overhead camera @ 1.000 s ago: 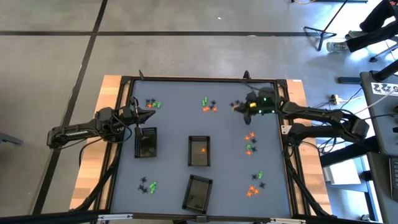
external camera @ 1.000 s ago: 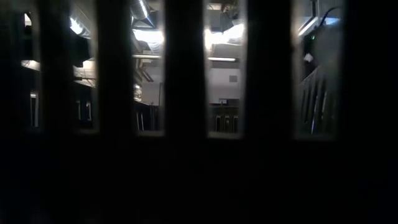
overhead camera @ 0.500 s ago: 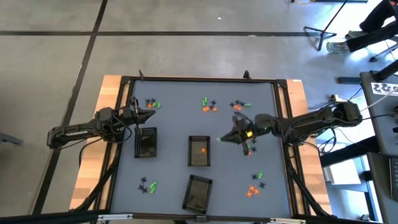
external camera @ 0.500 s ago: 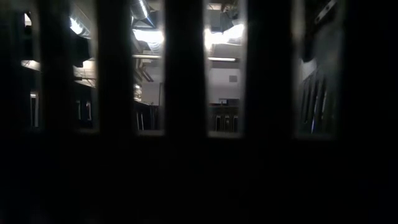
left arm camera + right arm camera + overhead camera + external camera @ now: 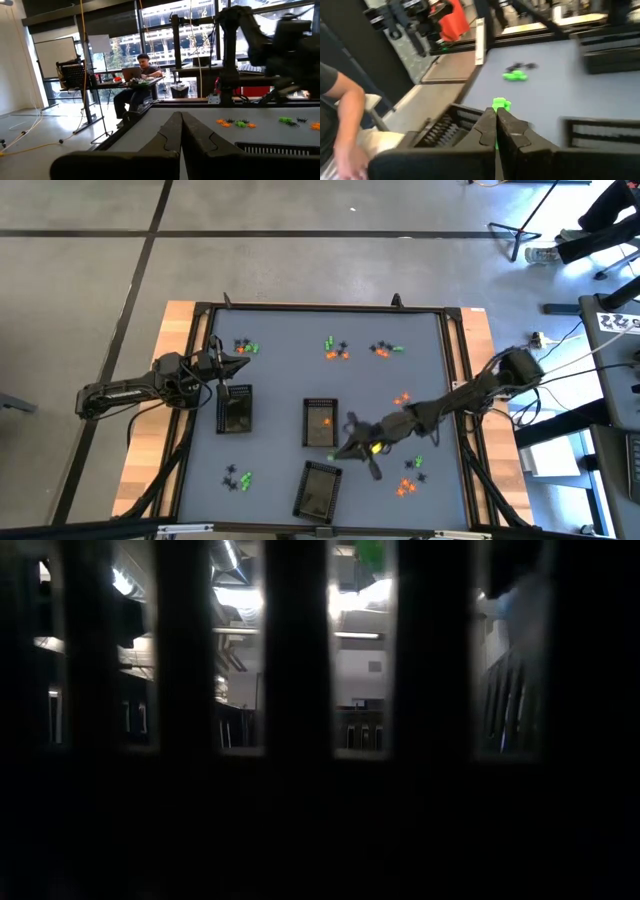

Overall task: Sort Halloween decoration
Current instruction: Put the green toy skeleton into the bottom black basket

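While hovering between trays, right gripper clamps green trinket at fingertips.

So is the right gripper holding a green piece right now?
Yes, the right wrist view shows the right gripper shut on a small green trinket that sticks out between its fingertips.

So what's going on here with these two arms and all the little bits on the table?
The right tool is shut on a tiny green trinket and hangs between the middle tray and the front tray. An orange trinket already lies in the middle tray. The left tool waits shut by the left tray. Small clusters of orange, green and black trinkets lie around the table.
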Controlling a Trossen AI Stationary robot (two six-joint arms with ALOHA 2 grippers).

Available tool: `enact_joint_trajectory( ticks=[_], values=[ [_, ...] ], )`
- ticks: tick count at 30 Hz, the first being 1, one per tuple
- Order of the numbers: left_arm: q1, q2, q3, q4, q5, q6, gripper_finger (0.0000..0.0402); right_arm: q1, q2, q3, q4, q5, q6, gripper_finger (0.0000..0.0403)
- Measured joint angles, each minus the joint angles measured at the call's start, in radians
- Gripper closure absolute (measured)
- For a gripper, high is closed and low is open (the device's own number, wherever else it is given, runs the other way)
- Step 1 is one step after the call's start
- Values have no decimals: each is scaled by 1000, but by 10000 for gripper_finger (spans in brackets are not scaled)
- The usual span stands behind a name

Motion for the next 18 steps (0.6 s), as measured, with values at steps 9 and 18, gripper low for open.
enact_joint_trajectory(
  ticks=[9, 18],
  values=[
    [0, 0, 0, 0, 0, 0, 401, 119, 196, 193, -5, 79, 77, 402],
    [0, 0, 0, -1, 0, 0, 401, 190, 274, 232, -12, 281, 175, 370]
  ],
)
